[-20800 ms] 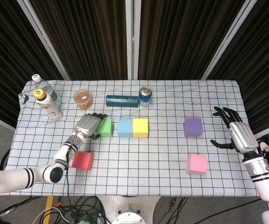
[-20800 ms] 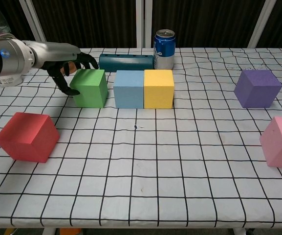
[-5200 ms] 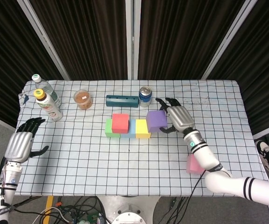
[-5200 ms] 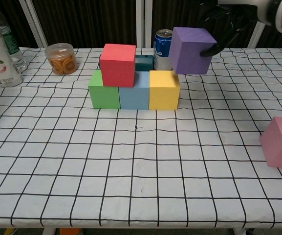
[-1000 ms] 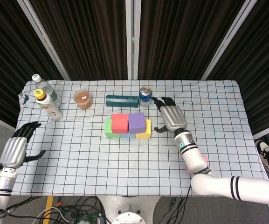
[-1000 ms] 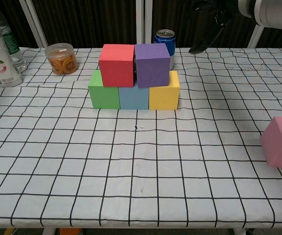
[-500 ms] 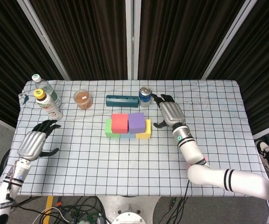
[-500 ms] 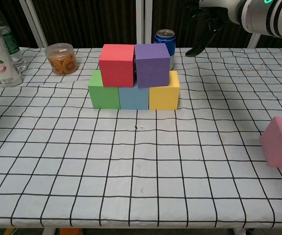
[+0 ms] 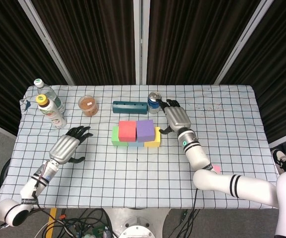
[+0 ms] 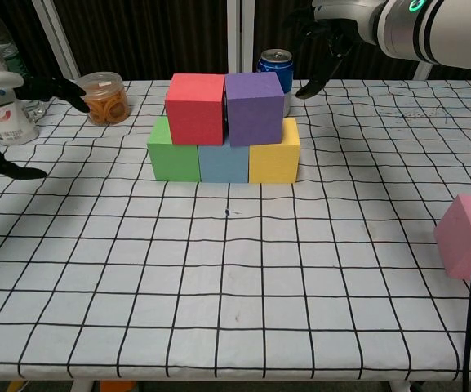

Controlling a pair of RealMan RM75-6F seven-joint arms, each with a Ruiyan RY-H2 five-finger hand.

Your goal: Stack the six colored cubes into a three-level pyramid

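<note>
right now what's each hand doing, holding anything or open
Left hand: open, fingers spread, holding nothing.
Right hand: open, holding nothing, beside the purple cube.

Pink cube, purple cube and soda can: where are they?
pink cube (image 10: 468,237), chest view, front face
purple cube (image 10: 255,109), chest view, front face
soda can (image 10: 274,69), chest view, blue side
</note>
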